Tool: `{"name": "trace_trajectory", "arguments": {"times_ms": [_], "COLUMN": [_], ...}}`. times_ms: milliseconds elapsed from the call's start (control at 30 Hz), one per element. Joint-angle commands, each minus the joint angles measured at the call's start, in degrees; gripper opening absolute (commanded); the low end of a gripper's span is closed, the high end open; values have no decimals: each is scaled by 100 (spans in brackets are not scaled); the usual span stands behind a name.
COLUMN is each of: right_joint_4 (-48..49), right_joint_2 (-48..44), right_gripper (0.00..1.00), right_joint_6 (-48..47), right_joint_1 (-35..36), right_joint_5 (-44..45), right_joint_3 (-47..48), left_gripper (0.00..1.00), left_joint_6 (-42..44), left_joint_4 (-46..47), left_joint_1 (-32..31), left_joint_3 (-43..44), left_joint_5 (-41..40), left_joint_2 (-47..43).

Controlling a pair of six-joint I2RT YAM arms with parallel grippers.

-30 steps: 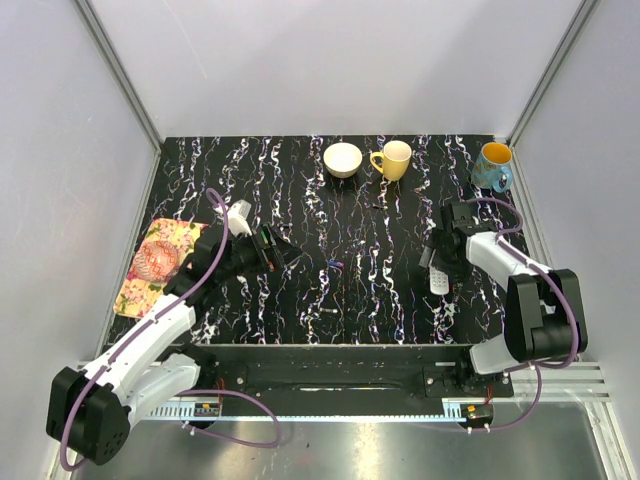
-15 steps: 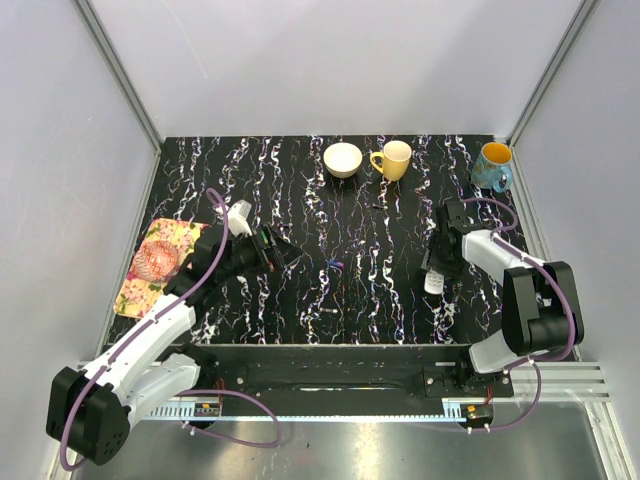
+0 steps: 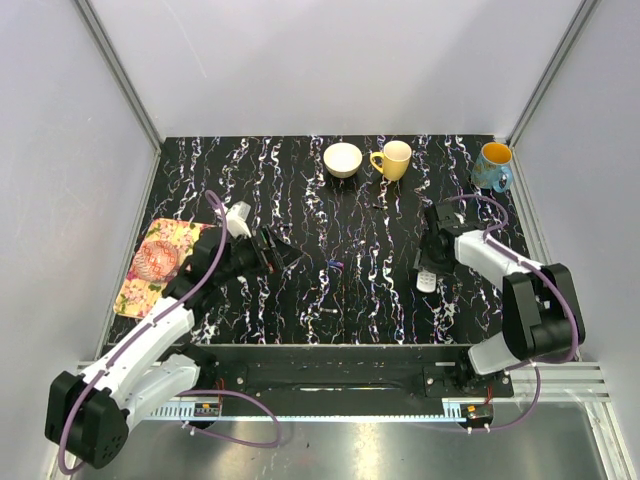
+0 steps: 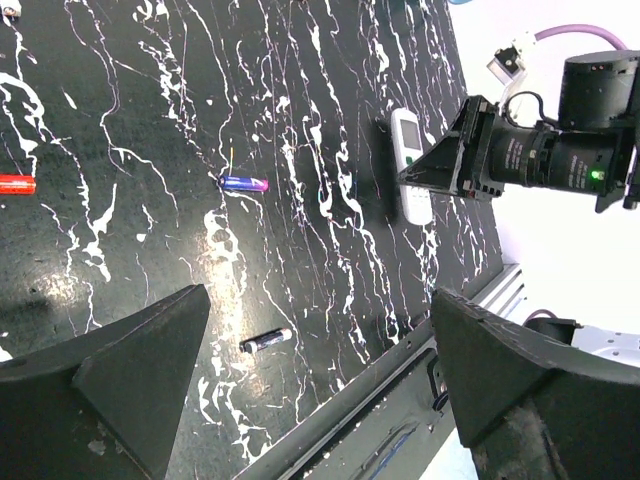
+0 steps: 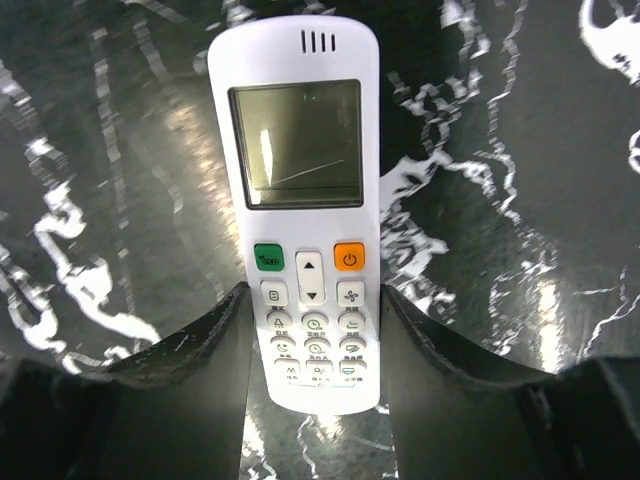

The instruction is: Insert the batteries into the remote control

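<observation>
Right wrist view looks straight down on the remote control (image 5: pixel 300 200), which lies button face up on the black marbled table (image 5: pixel 520 200), screen end pointing away from the right gripper (image 5: pixel 315 295). The two fingers (image 5: pixel 200 360) stand half closed on either side of the remote's lower, button end. No gap shows on either side, so they appear to be pinching it by its long edges, though the angle does not show whether it is lifted off the surface. From the top external camera the remote (image 3: pixel 425 281) sits at the right of the table, directly under the right gripper (image 3: pixel 428 262). The left gripper (image 3: pixel 280 250) hovers at the left side with its jaws spread wide and nothing between them. Its own camera shows both fingers (image 4: pixel 130 360) far apart above the table. A bluish-purple battery (image 4: pixel 244 183) lies loose beyond them, a red battery (image 4: pixel 15 183) lies at the frame's left edge, and both are well apart from the remote (image 4: pixel 410 165).
</observation>
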Motion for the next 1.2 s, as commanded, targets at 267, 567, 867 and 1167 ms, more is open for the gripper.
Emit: {"name": "trace_trajectory", "arguments": {"times_ms": [267, 567, 867, 1167], "right_joint_4": [-385, -289, -463, -359], "right_joint_2": [33, 1861, 3099, 3576], "right_gripper": [28, 28, 28, 24], "right_joint_6": [1000, 1177, 1440, 2468], "right_joint_1": [2144, 2998, 3454, 3648], "right_joint_5": [451, 372, 223, 143], "right_joint_3": [1744, 3379, 4785, 4707], "left_gripper": [96, 96, 96, 95], "left_joint_6": [-114, -210, -175, -685], "left_joint_4": [-665, -1149, -1457, -2248], "left_joint_1": [-19, -27, -19, -19], "left_joint_3": [-70, -96, -140, 18], "left_joint_5": [-1208, -1588, -1869, -3126], "left_joint_2": [-835, -1195, -1565, -1688]}}
